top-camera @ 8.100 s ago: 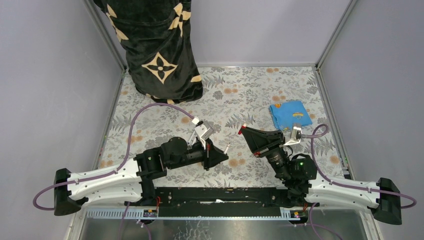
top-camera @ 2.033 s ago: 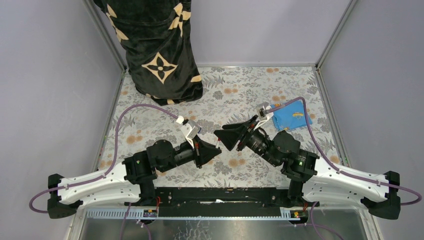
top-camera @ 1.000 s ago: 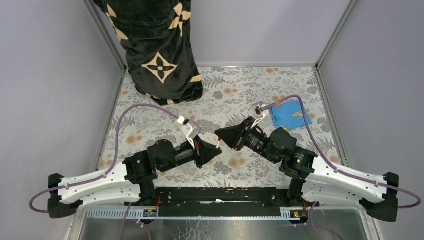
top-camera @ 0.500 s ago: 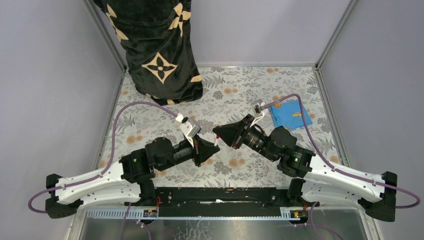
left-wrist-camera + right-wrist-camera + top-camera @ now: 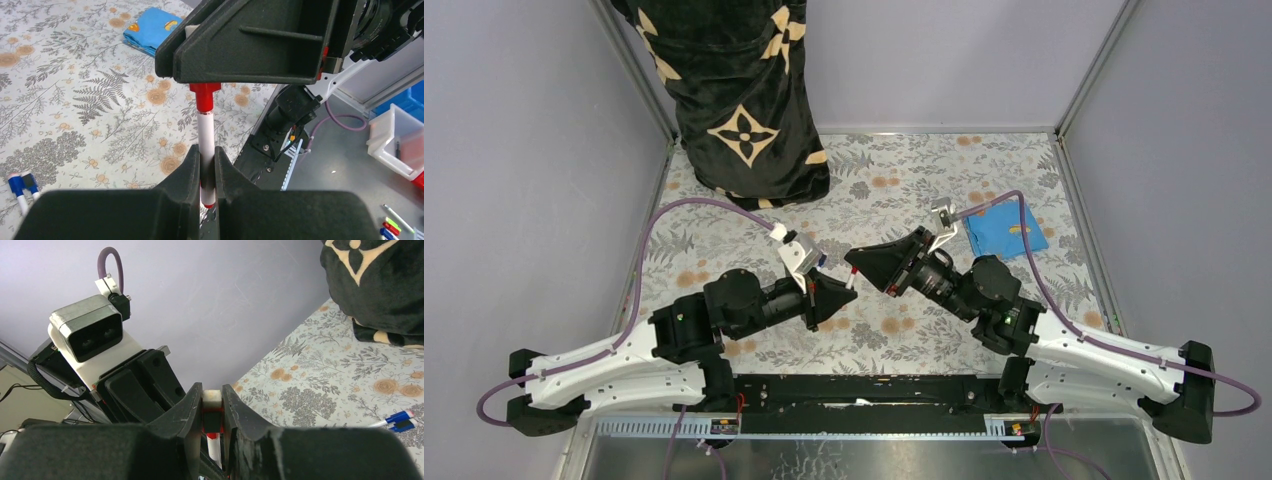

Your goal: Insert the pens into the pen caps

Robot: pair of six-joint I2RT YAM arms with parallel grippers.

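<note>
At the back left of the floral tabletop (image 5: 904,180) hangs a dark patterned fabric (image 5: 724,90) with tan flower shapes. Below it the left arm reaches in toward the middle. Its left end effector (image 5: 844,293) is clamped on the white barrel of the red pen (image 5: 204,131), with both fingers (image 5: 191,165) pressed against the barrel. The pen's red back end shows just below them in the left wrist view. Two blue pens (image 5: 21,189) lie side by side on the tabletop, near the left end effector and apart from it. The right wrist view shows them too (image 5: 398,421), with blue at their ends. At mid-table, above the surface, the red pen points straight into the red cap (image 5: 204,96). Barrel and cap are in line and touching at the cap's mouth, though how deep the tip sits cannot be told. The right end effector (image 5: 856,262) comes in from the right, tip to tip with the left one, and is closed on the red cap (image 5: 212,424). Its fingers (image 5: 231,405) squeeze the cap from both sides. Further right, near the far right edge, a folded blue cloth (image 5: 1004,228) lies flat, well apart from both arms.
</note>
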